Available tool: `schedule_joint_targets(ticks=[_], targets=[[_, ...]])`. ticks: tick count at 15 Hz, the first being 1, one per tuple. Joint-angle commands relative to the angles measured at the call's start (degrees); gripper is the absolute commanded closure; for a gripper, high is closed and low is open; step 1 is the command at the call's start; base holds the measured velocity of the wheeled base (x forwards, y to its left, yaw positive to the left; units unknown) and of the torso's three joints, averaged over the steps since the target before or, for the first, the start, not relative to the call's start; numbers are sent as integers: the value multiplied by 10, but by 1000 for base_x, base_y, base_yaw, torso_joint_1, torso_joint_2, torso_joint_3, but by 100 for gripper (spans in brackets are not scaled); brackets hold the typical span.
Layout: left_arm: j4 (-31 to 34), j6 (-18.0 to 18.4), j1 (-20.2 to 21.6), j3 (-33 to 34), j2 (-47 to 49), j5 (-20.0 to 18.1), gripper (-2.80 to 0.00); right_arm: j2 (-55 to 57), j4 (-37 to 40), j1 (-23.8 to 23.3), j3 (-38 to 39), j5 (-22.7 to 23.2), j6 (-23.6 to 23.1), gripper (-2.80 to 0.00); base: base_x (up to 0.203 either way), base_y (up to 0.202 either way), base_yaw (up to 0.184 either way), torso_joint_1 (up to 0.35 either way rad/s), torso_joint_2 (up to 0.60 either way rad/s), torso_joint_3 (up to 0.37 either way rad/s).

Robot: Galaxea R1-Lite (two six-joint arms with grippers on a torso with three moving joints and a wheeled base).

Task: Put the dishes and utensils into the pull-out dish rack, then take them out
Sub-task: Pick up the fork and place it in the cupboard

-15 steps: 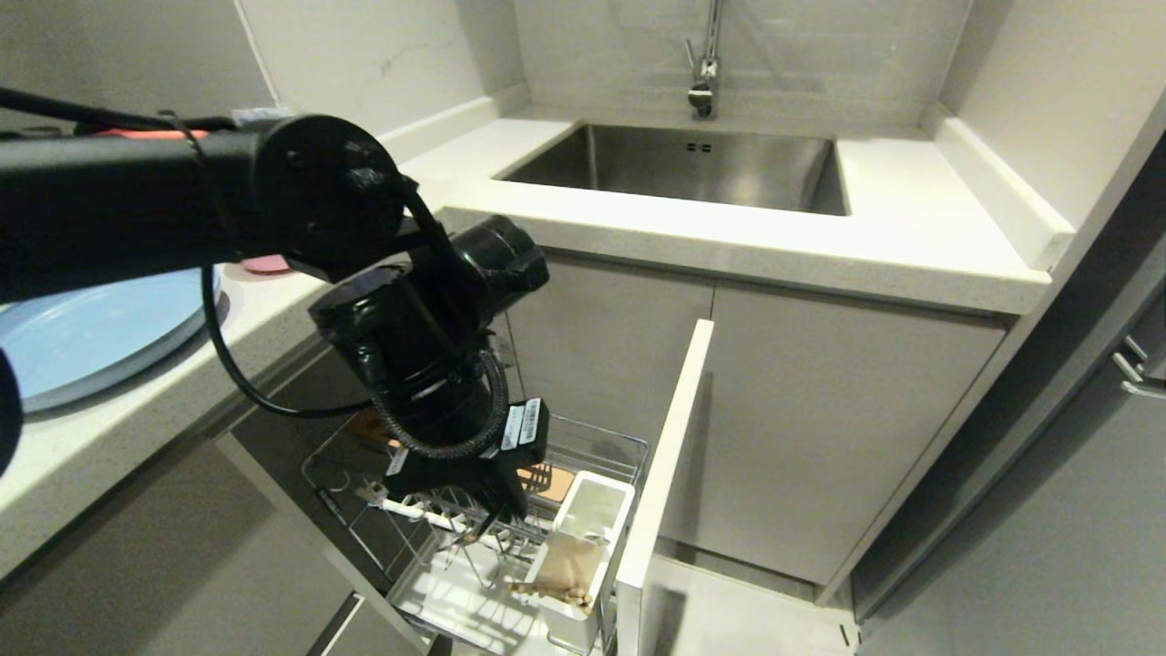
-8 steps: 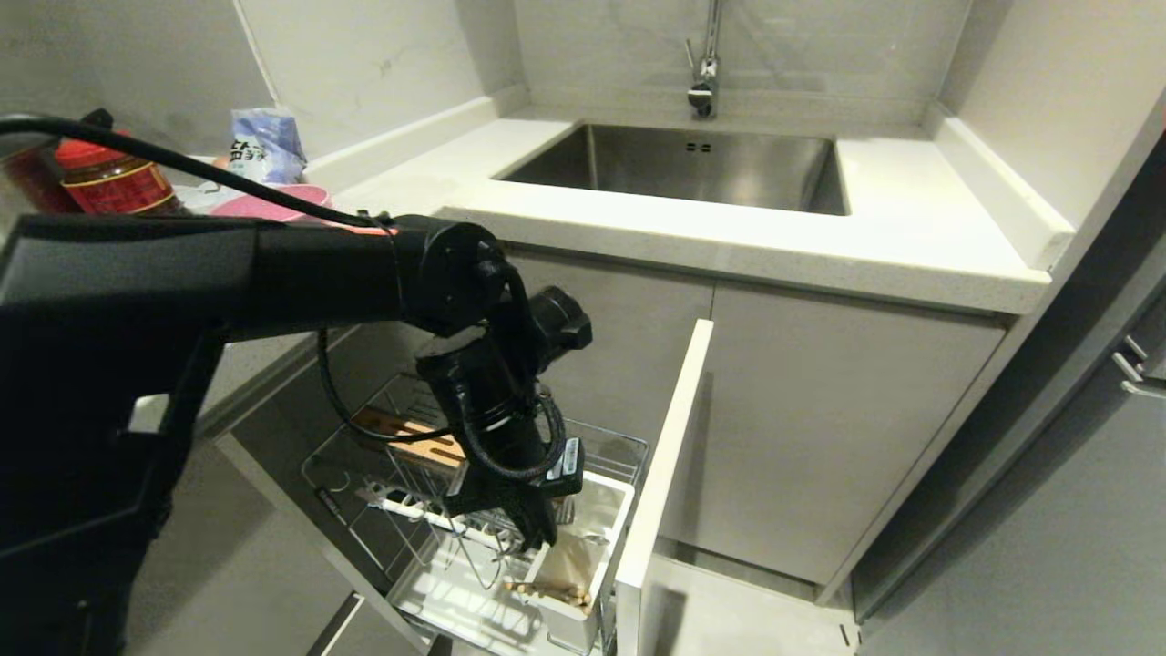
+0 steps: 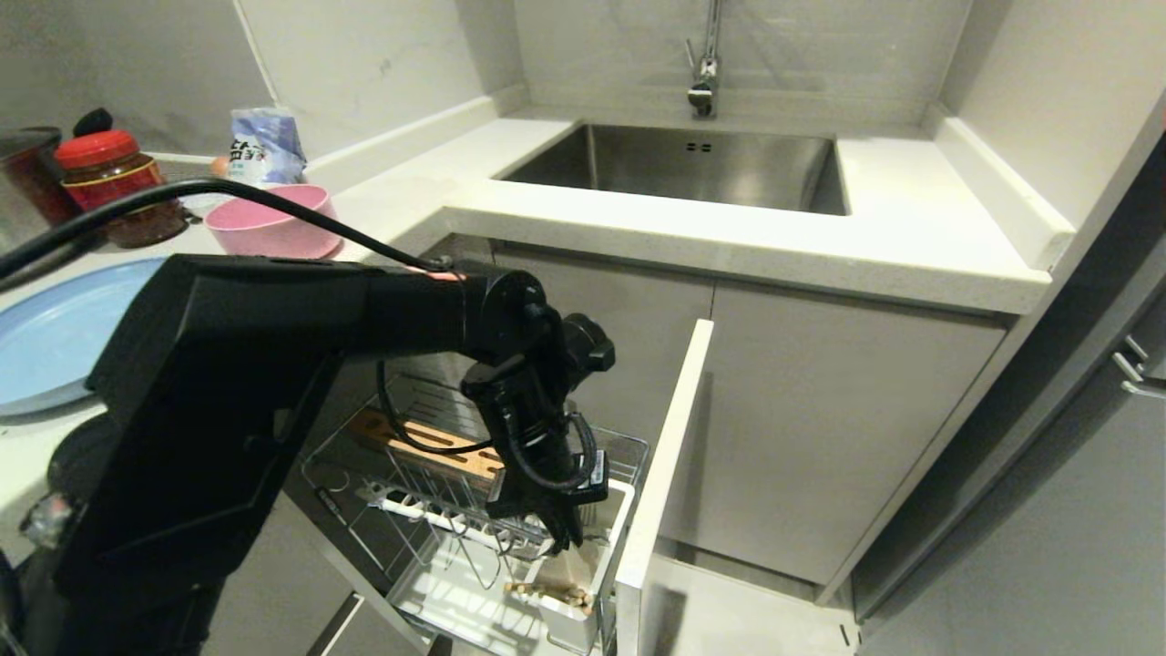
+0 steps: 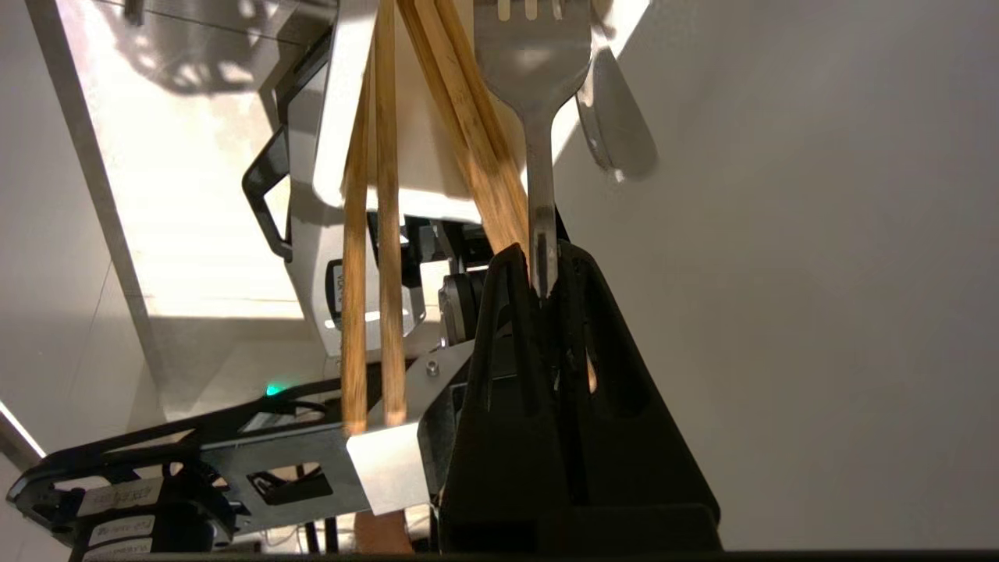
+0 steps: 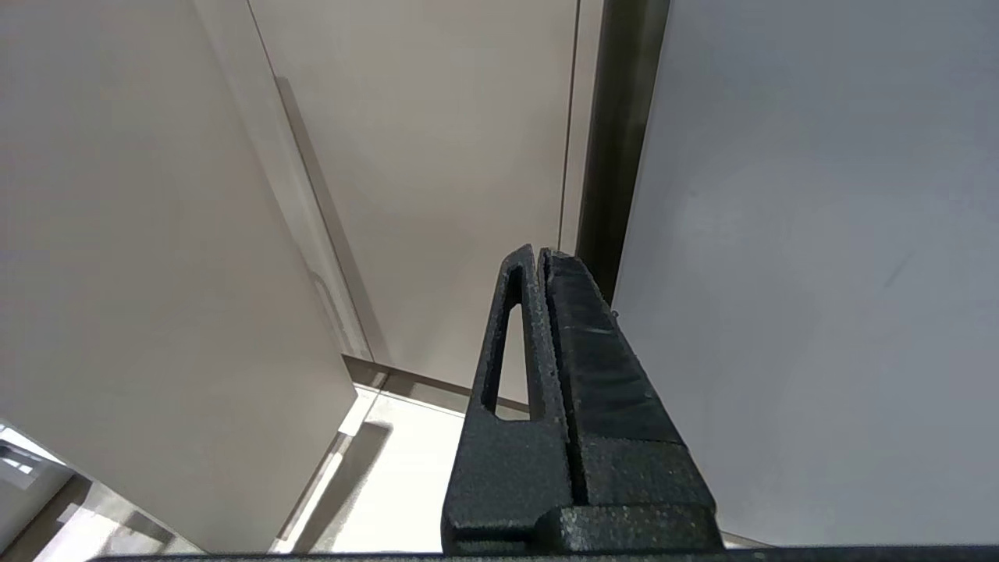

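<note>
In the head view the left gripper [image 3: 557,539] points down over the utensil cup [image 3: 583,569] of the pull-out dish rack [image 3: 410,474], the arm hiding what it carries. Only the left wrist view shows the jaws pinching the fork [image 4: 537,117] at its handle, with the chopsticks [image 4: 375,234] just beside it. The right gripper [image 5: 540,257], jaws pressed together and empty, appears only in its own view; the pink bowl [image 3: 273,226] and blue plate [image 3: 55,328] sit on the surface, close together.

We lose the fork [image 4: 534,117] tines past the wrist picture's edge, chopsticks [image 4: 373,234] likewise cut off, plate [image 3: 46,337] cropped at nine o'clock, cup [image 3: 583,583] contents indistinct.
</note>
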Motion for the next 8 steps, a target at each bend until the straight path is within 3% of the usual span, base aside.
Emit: schedule_joint_targets(ticks=[1,8], targets=[[-5,-1,1,0,20,-1,0,0,-1,0,15,0,0,0,0,0,0,0,0,0],[-39,6,26,0,42,-13,0,0,-1,0,15,0,0,0,0,0,0,0,0,0]])
